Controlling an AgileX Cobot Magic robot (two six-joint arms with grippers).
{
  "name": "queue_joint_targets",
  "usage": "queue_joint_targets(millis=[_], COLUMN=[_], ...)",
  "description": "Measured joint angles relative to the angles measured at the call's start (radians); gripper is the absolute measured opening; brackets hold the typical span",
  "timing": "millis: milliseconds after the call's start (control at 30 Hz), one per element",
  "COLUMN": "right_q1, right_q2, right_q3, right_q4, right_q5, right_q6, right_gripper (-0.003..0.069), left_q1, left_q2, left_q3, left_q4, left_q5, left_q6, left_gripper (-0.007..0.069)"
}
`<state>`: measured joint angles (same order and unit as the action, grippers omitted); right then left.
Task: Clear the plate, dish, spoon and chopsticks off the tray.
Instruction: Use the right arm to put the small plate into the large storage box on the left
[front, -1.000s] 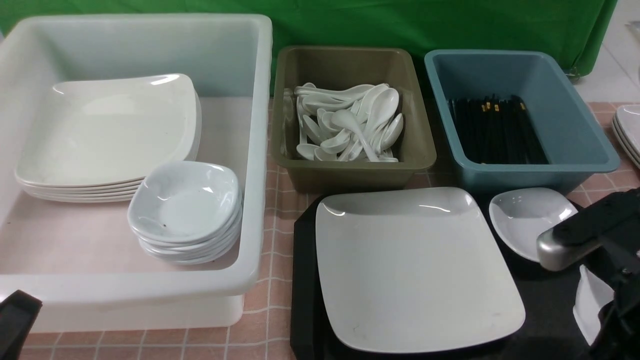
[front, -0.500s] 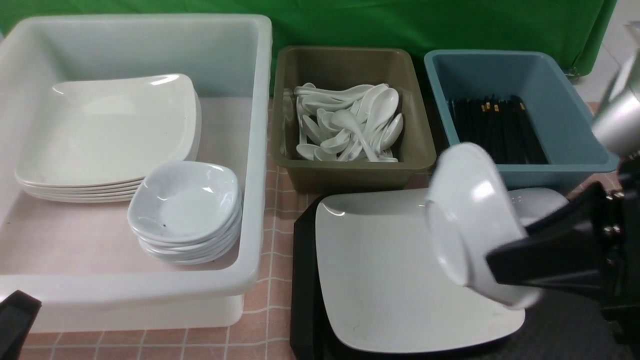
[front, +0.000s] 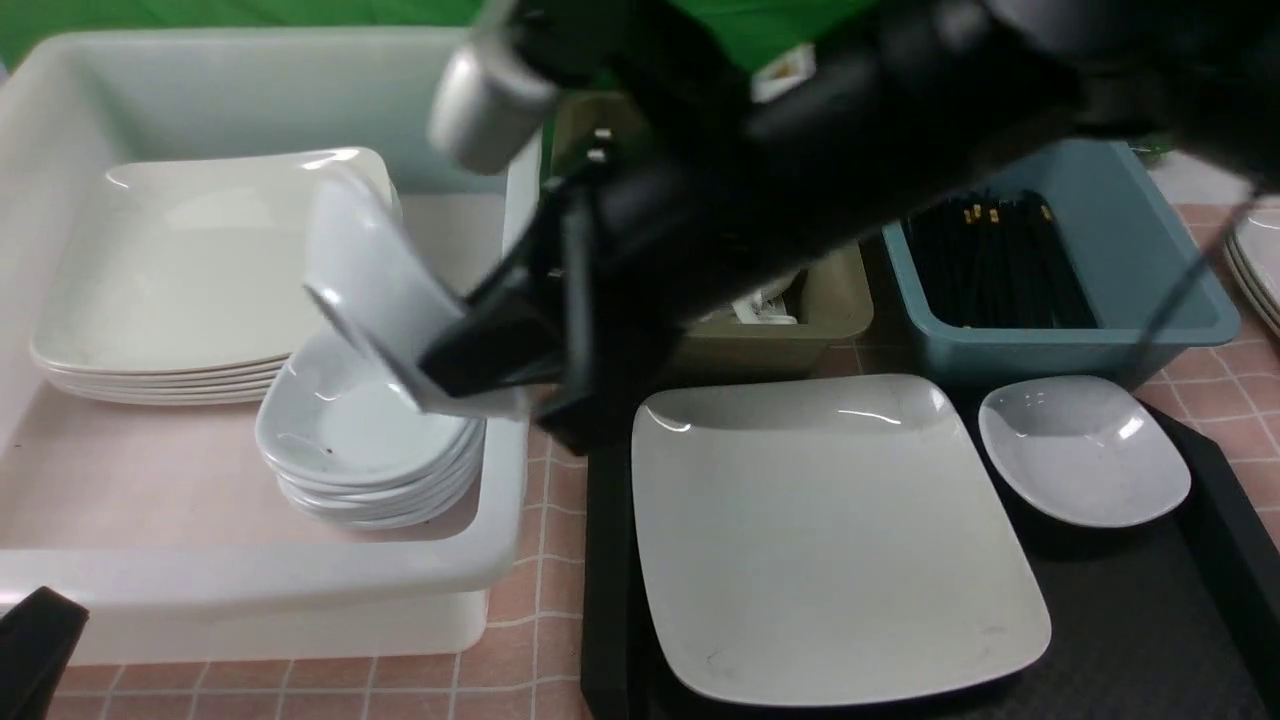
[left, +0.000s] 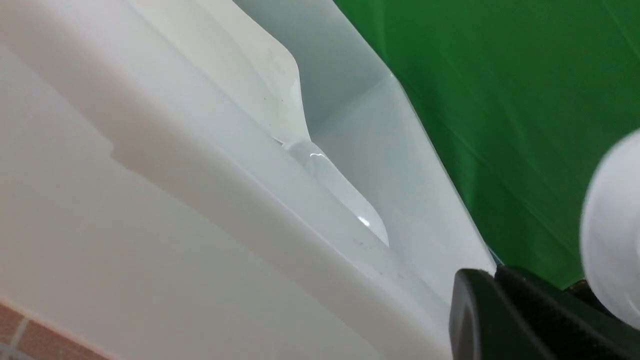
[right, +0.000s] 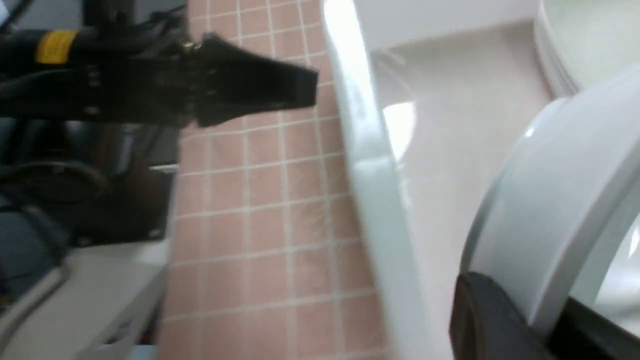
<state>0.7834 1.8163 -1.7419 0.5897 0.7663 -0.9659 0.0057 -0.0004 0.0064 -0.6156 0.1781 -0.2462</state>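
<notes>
Pink tiled tablecloth is occupied by one tray, on which one plate and one dish are laid apart. A second dish is clamped by its rim, tilted, in the narrowly set fingers of the right gripper, above a stack in the one tub. The left gripper is seen closed and empty before the tub.

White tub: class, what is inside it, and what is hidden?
Inside the white tub: a stack of large plates and a stack of small dishes; the right gripper holds a tilted dish over the dishes. The arm covers the tub's far right corner.
</notes>
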Motion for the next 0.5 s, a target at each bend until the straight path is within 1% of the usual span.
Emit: queue_joint_targets(millis=[100, 133, 167, 200, 367, 467, 500], right_q1=[0.053, 0.056, 0.073, 0.082, 0.112, 0.116, 0.117], right_q2=[0.146, 0.146, 0.202, 0.238, 0.372, 0.408, 0.408], right_q3=[-0.114, -0.120, -0.157, -0.176, -0.203, -0.204, -0.204], right_q4=[-0.114, -0.114, -0.183, -0.217, -0.406, -0.469, -0.470], right_q5=[-0.070, -0.074, -0.107, -0.126, -0.251, -0.272, -0.272], right_q6=[-0.027, -0.027, -0.032, -0.032, 0.043, 0.068, 0.068], right_gripper=[0.0078, 0.0078, 0.0078, 0.0078, 0.0101, 0.0148, 0.0148], left_q1=[0.000, 0.000, 0.000, 0.000, 0.000, 0.000, 0.000], left_q2=[0.000, 0.000, 0.000, 0.000, 0.000, 0.000, 0.000], left_q3=[0.000, 0.000, 0.000, 0.000, 0.000, 0.000, 0.000], left_q4=[0.003, 0.003, 0.003, 0.003, 0.003, 0.003, 0.003], left_q5=[0.001, 0.001, 0.002, 0.002, 0.002, 0.002, 0.002], left_q6=[0.000, 0.000, 0.000, 0.000, 0.000, 0.000, 0.000], left_gripper=[0.0020, 0.0020, 0.0020, 0.0020, 0.0020, 0.0020, 0.0020])
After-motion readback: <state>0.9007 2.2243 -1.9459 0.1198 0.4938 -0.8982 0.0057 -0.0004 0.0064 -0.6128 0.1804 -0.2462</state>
